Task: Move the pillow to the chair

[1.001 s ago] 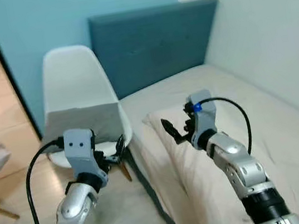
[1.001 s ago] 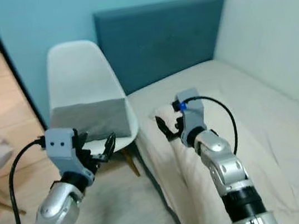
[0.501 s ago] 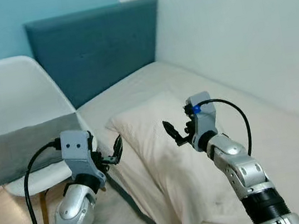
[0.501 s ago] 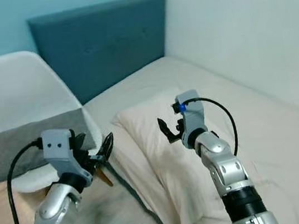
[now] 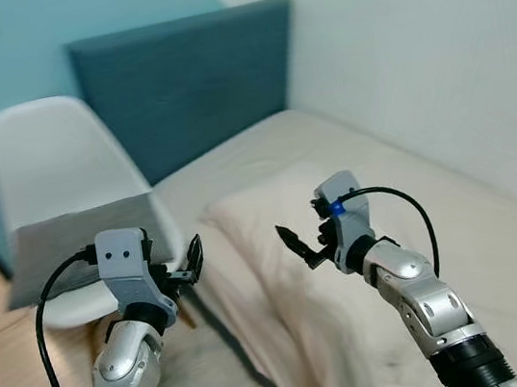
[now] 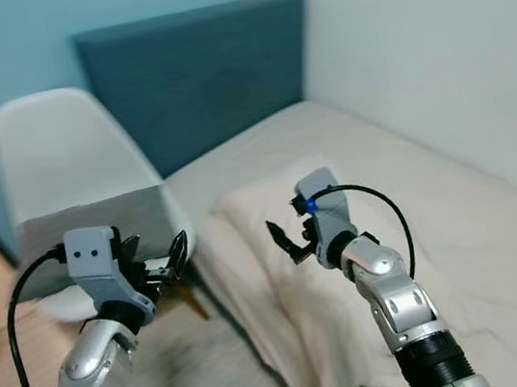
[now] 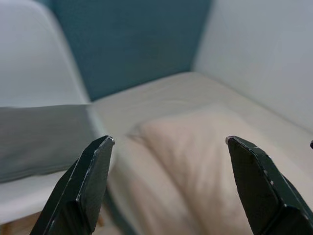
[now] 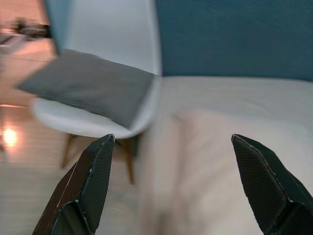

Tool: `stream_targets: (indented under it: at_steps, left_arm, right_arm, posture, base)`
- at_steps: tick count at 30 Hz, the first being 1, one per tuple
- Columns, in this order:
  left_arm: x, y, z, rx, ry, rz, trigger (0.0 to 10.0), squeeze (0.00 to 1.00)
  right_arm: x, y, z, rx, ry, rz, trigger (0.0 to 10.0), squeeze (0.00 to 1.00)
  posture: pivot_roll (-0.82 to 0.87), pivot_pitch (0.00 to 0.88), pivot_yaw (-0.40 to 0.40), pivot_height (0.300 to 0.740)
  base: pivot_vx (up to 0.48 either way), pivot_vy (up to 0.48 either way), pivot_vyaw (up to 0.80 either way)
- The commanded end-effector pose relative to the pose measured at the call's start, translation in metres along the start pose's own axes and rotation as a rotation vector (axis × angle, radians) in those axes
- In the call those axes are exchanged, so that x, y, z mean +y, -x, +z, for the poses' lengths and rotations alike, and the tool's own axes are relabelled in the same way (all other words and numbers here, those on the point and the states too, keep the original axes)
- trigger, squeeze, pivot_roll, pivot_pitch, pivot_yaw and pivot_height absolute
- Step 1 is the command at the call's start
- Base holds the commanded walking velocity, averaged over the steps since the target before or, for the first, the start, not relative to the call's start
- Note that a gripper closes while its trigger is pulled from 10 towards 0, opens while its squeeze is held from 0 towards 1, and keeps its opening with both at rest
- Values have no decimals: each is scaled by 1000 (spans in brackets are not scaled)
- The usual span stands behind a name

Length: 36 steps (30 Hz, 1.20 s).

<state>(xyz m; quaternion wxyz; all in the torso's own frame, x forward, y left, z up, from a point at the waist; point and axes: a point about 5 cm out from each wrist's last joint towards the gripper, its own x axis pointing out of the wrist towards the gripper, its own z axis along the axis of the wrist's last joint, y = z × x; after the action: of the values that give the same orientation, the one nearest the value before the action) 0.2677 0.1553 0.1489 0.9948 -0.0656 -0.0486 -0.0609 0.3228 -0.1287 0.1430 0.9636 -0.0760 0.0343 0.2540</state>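
Jaws wide, soft cream pillow [image 5: 319,272], moulded chair [image 5: 49,157]

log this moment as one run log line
phase: approach | pillow: on bed, untouched | chair: holds grey cushion | left gripper: open, raised | right gripper: open, above pillow

Both silver arms are raised forward and bent at the elbow, with a black cable looping from each wrist housing. The left gripper [image 5: 193,259] is held low on the robot's left side, its two black fingers [image 7: 85,188] spread wide apart with nothing between them. The right gripper [image 5: 298,246] is held at about the same height on the robot's right, angled inward toward the left one, its fingers [image 8: 88,188] likewise spread wide and holding nothing; the two grippers are apart and do not touch.
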Motion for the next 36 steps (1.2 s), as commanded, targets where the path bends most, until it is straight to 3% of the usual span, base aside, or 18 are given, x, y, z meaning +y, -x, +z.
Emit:
stream_targets:
  at_steps: [1,25,32,36]
  left_arm:
    - [1,1,-7,35,16,12,10000,0]
    - [1,2,-6,26,2,6,10000,0]
    - [1,2,-6,25,-1,4,10000,0]
    - [1,2,-5,22,-5,-1,10000,0]
  right_arm:
    - [0,1,4,-20,17,11,10000,0]
    - [5,2,7,-65,-8,55,10000,0]
    - [3,2,7,-73,-16,39,10000,0]
    - [6,3,9,-88,9,69,10000,0]
  posture:
    - [-33,0,-89,740]
    - [-31,0,-90,740]
    - [-33,0,-90,740]
    - [-31,0,-91,740]
  base:
    - [0,0,800]
    - [0,0,767]
    - [372,0,0]
    - [425,0,800]
